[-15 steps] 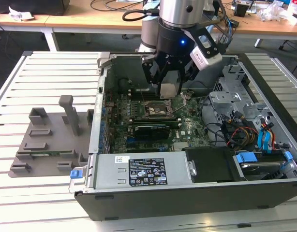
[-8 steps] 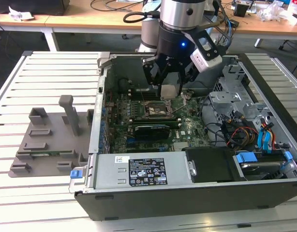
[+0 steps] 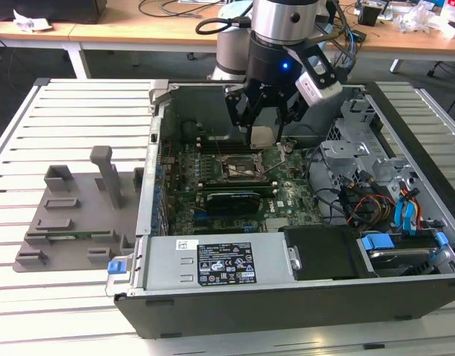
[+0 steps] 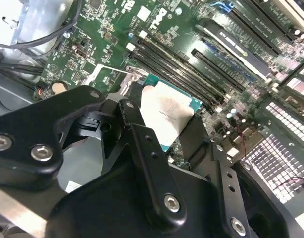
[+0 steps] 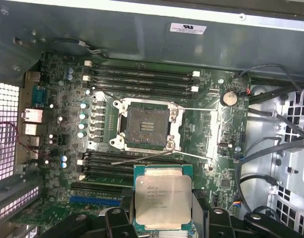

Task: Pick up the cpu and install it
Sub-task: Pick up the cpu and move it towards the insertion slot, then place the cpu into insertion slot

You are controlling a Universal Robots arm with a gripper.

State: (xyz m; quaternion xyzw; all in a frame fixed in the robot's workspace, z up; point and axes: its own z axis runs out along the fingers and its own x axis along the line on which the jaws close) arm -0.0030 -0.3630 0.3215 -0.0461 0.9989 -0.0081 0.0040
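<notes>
Pick-up is done and seating is left: the jaws grip the cpu (image 5: 163,201) by its edges above the motherboard (image 3: 287,196), at about one o'clock from the empty socket (image 3: 238,169) in the exterior view.

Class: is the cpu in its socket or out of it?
Out. The gripper holds the cpu; the socket lies bare, apart from it.
</notes>
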